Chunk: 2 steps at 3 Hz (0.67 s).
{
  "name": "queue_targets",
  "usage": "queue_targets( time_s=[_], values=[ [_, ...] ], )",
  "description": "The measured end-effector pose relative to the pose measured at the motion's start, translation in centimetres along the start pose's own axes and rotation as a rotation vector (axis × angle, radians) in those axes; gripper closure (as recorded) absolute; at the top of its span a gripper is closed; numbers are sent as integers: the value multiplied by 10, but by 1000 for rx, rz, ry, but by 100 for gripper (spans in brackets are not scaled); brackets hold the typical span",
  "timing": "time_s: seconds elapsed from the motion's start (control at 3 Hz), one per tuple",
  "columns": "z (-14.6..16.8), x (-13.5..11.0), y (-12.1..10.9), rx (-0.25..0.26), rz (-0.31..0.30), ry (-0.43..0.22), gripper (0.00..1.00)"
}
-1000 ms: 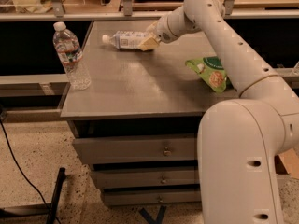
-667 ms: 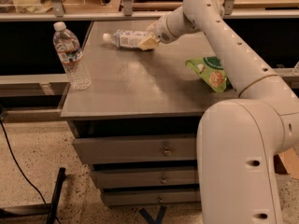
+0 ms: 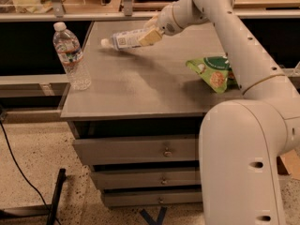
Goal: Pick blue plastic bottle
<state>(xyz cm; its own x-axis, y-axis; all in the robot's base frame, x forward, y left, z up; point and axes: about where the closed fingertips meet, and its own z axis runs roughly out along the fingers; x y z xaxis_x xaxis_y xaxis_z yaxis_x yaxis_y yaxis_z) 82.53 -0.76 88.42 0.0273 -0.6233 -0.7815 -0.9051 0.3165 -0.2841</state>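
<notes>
Reaching across from the picture-right side, the arm puts the hand (image 3: pixel 148 35) over the far part of the worktop (image 3: pixel 140 95), its tan fingers (image 3: pixel 151 32) pinched on the blue plastic bottle (image 3: pixel 123 41). Bottle is on its side, white cap pointing picture-left and a bit low, w/ a shadow on the grey top just under it; can't tell if it touches the surface or hangs just clear. Open room: middle and front of the worktop are bare grey, front edge unobstructed. At the picture-left edge, near the front corner, a clear water bottle (image 3: pixel 70 55) stands upright, well apart from the hand. On the picture-right side a green snack bag (image 3: pixel 212 71) lies flat, its right end hidden behind the arm. Under the top, a stack of grey drawers (image 3: pixel 136 150) w/ small knobs. Beyond the back edge runs a low shelf rail. Floor is speckled, w/ a black cable (image 3: pixel 18 168) trailing at picture-left.
</notes>
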Motion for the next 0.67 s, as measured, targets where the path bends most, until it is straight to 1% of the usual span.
queue_targets(
  time_s=[0.33,0.67],
  values=[
    [-14,-14,-4,-6,-20,-33,100],
    [-30,-23,-10,7,-30,-57,100]
  ],
)
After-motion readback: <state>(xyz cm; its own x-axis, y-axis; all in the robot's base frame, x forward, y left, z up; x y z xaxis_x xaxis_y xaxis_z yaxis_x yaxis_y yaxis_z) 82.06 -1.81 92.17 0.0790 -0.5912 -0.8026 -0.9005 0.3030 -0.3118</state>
